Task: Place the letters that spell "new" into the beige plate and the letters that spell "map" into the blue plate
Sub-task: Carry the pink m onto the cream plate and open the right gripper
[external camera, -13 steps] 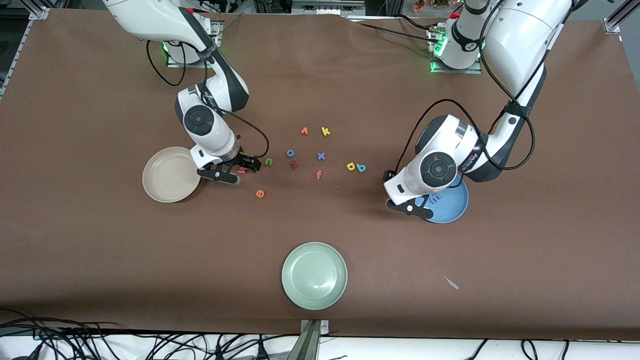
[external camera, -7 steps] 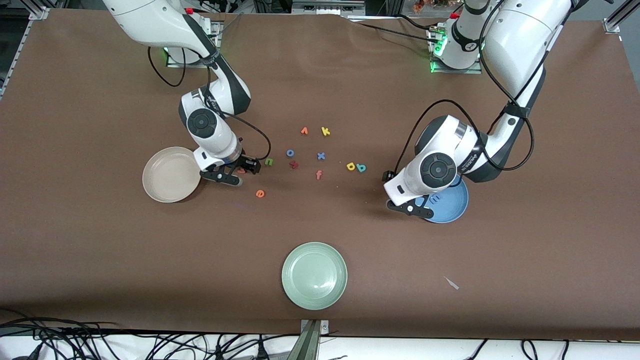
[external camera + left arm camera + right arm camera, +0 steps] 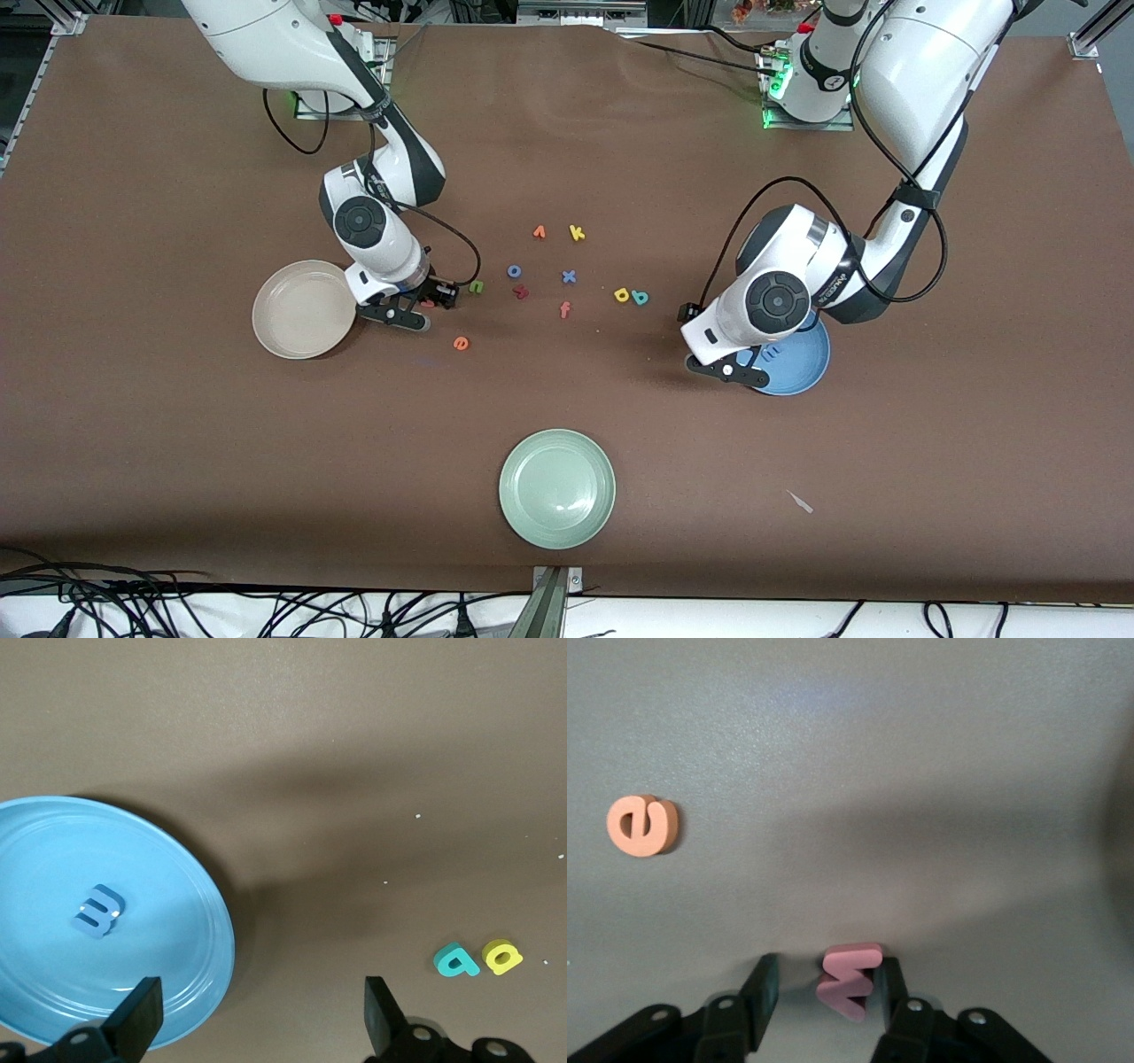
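Observation:
My right gripper [image 3: 425, 310] [image 3: 827, 970] is down at the table beside the beige plate [image 3: 297, 310], astride the pink w [image 3: 429, 302] [image 3: 850, 979]. One finger touches the w and a gap shows at the other. The orange e [image 3: 461, 343] [image 3: 642, 825] and green n [image 3: 477, 286] lie close by. My left gripper [image 3: 740, 368] [image 3: 261, 1001] hangs open and empty over the blue plate's [image 3: 802, 372] [image 3: 53, 850] rim. The blue m [image 3: 772, 353] [image 3: 98, 911] lies in that plate. Yellow a [image 3: 622, 294] [image 3: 501, 957] and teal p [image 3: 640, 298] [image 3: 456, 960] lie together mid-table.
A pale green plate [image 3: 556, 487] sits near the front camera. Mid-table lie an orange v [image 3: 539, 232], yellow k [image 3: 577, 233], blue o [image 3: 514, 271], blue x [image 3: 569, 276], a dark red letter [image 3: 521, 291] and an orange f [image 3: 564, 309].
My right gripper's fingers have narrowed around the pink w, and that hand has settled slightly toward it. The left arm has not moved.

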Controlling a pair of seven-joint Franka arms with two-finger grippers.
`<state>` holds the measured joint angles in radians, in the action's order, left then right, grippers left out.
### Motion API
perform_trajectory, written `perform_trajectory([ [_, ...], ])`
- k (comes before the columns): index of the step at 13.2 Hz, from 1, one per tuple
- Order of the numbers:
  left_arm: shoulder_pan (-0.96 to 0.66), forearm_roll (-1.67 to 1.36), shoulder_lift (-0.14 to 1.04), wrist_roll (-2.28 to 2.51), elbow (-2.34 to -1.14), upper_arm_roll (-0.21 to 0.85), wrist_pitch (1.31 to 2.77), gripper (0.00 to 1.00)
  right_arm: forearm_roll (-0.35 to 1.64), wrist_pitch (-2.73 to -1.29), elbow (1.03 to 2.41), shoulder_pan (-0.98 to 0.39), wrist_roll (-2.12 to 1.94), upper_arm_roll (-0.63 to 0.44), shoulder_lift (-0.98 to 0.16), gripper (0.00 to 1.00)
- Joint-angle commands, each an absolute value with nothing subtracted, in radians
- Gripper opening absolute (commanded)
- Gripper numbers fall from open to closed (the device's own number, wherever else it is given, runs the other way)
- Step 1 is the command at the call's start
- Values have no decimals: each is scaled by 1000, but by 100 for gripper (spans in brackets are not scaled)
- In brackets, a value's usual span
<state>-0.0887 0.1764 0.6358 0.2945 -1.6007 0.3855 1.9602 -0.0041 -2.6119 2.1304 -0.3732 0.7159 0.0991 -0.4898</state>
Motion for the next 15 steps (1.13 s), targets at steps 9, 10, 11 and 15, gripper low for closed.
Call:
perform_trajectory([
  [9, -98, 175, 649, 311, -1595, 385, 1960, 100, 8, -2488, 2056, -364, 730, 92, -447, 0],
  [10, -98, 175, 649, 311, -1595, 385, 1960, 100, 8, -2383, 2010, -361, 695, 78, -437, 0],
  [11, -100, 175, 650, 316, -1595, 385, 1962, 100, 8, -2299, 1973, -360, 624, 48, -420, 0],
  [15, -161, 175, 683, 437, -1600, 384, 2006, 100, 8, -2182, 1968, -360, 312, -89, -371, 0],
])
